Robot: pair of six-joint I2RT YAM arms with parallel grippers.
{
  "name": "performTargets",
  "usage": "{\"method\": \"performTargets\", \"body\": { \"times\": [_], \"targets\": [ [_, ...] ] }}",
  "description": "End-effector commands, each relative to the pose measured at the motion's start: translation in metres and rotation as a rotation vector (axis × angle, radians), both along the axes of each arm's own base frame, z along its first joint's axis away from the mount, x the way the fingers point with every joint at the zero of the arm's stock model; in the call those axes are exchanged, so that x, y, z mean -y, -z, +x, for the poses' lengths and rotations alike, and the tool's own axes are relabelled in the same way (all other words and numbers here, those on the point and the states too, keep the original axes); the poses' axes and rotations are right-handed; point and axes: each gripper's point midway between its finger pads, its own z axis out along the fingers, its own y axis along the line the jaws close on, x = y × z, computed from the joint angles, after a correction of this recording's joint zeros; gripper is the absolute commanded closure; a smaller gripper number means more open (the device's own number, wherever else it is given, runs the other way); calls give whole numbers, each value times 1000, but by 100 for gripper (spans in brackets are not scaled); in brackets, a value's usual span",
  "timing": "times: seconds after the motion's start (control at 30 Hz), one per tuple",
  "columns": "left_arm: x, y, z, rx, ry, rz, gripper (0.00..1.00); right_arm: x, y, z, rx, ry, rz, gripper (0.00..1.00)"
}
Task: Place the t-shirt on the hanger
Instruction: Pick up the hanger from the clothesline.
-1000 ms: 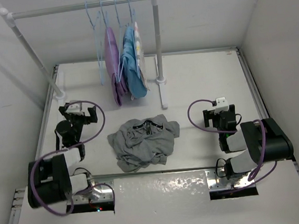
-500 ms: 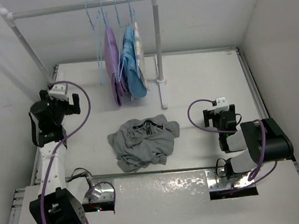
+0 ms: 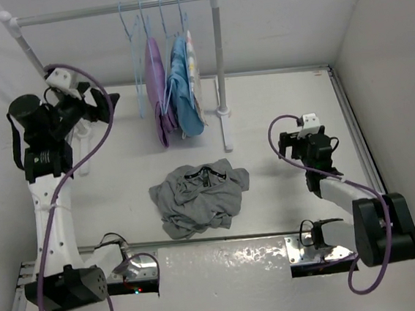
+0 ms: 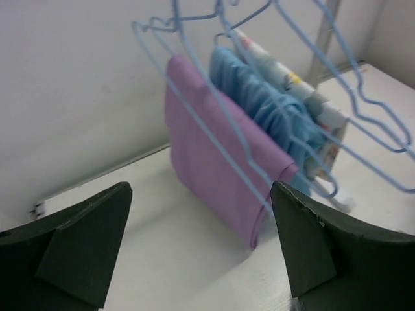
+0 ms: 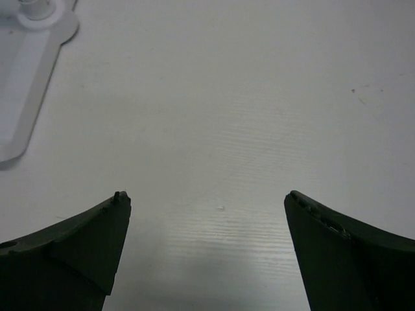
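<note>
The thin light-blue wire hanger point(image 3: 135, 67) hangs bare at the left end of the row on the white pipe rack point(image 3: 105, 9), by the far-left corner of the white worktop point(image 3: 277, 112). Its hook curls up over the rail. Its long axis appears to run far-to-near, crosswise to the rail. The left gripper point(image 4: 201, 194) is held high facing it, fingers spread wide and empty, likely to lift it off. The crumpled grey t-shirt point(image 3: 200, 196) lies mid-table toward the near edge. The right gripper point(image 5: 206, 197), likewise spread and empty, hovers low near the right edge, out of the way.
</note>
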Motion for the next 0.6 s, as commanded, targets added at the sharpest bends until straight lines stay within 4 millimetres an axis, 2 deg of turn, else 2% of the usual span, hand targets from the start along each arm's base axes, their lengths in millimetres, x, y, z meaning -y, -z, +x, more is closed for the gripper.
{"method": "performTargets", "body": {
  "times": [0.0,0.03,0.1,0.2,0.3,0.37,0.57],
  "targets": [
    [23,-2,10,-60,66,-43,14,-17,-11,-7,-36,-26,128,1],
    [35,-4,12,-57,94,-42,14,-17,-12,-9,-72,-23,136,1],
    [43,-11,21,-40,103,-50,13,-23,-21,-14,-91,-51,145,1],
    [41,-13,42,-54,88,-73,12,-33,-45,-13,-84,-80,195,1],
    [40,-7,65,-89,68,-81,13,-50,-56,-17,-92,-145,204,1],
    [43,1,76,-109,67,-79,14,-52,-64,-20,-90,-143,179,1],
    [59,16,88,-147,94,-87,24,-60,-86,-26,-51,-164,159,2]
  ]
}}
